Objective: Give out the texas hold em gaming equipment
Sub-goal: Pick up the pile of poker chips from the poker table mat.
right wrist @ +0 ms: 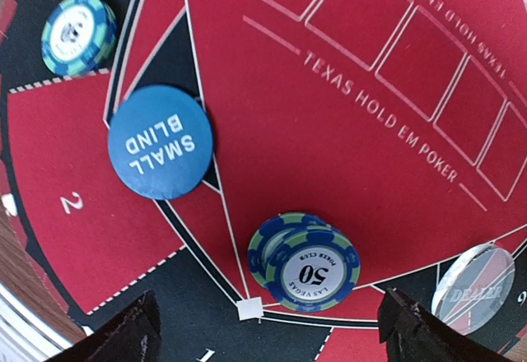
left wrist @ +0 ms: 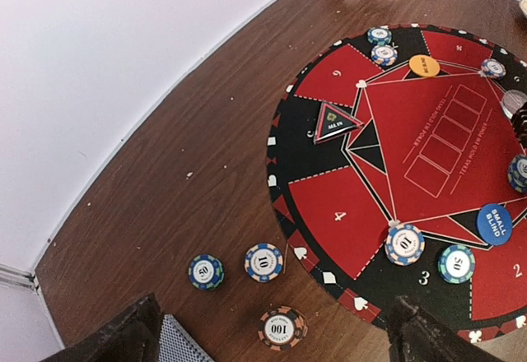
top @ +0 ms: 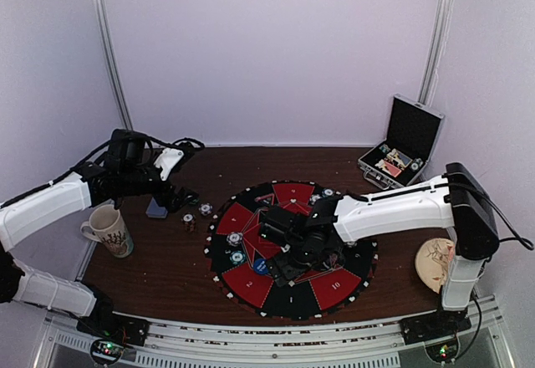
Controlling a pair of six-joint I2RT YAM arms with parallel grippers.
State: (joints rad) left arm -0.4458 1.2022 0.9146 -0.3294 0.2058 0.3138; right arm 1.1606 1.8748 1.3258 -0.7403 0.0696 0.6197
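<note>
A round red-and-black poker mat (top: 251,288) lies mid-table. In the right wrist view a short stack of blue-green 50 chips (right wrist: 306,263) sits on the mat just ahead of my open right gripper (right wrist: 268,339), untouched. Beside it lie a blue small-blind button (right wrist: 160,141), a clear dealer disc (right wrist: 473,286) and another 50 chip (right wrist: 78,34). My left gripper (left wrist: 276,347) hangs open over bare wood left of the mat. Below it lie a 50 chip (left wrist: 205,271), a 10 chip (left wrist: 263,262), a 100 chip (left wrist: 282,327) and a card deck (left wrist: 183,341) near its left finger.
A patterned mug (top: 109,230) stands at the left edge. An open silver-edged case (top: 401,150) sits at the back right, and a pale plate (top: 435,263) at the right edge. More chips (left wrist: 404,243), an orange button (left wrist: 424,66) and a triangular marker (left wrist: 336,121) lie on the mat.
</note>
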